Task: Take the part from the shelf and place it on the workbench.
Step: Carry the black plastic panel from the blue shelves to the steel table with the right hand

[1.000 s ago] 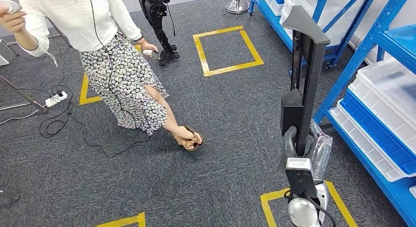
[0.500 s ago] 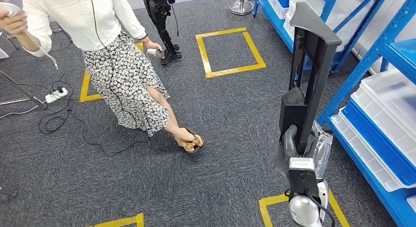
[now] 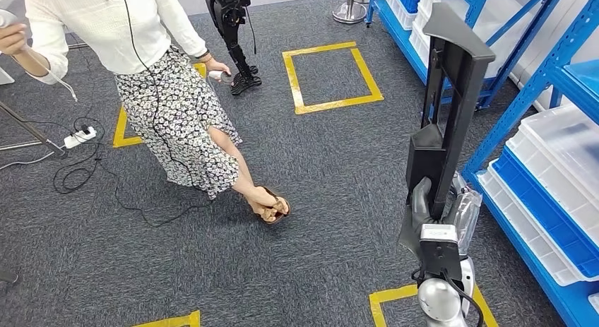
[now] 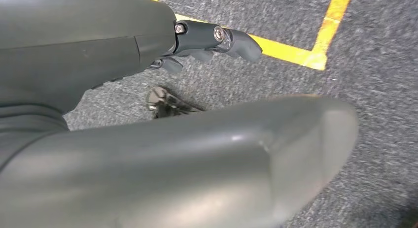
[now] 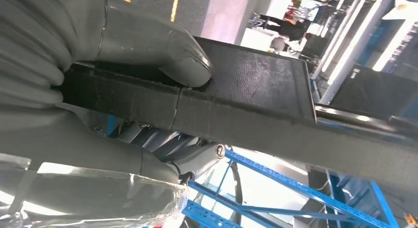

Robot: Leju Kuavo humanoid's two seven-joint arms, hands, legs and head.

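The blue shelf (image 3: 537, 80) stands close on my right, white bins (image 3: 565, 150) stacked on its levels, and I take it as my mark for everything else. Well away from it across the grey carpet a person (image 3: 162, 94) in a white top and patterned skirt is standing in place, with a yellow taped square (image 3: 332, 73) on the floor between them and the shelf.

The part (image 3: 445, 122), a tall black piece with a flat slanted top, is off the shelf and standing upright just beside its nearest post, carried in my right hand (image 3: 424, 207). In the right wrist view the thumb (image 5: 162, 46) presses on the part's dark textured face and the fingers wrap the edge below it, so the grip is closed firmly around it. A bit of clear plastic sits against the hand; I can't quite tell what it belongs to.

My left hand (image 4: 212, 38) hangs over the carpet, fingers loosely curled, holding nothing.

I judge the pickup done and the carry under way. Next I need to turn away from the shelf, find the workbench, and keep the part upright while walking clear of the person.
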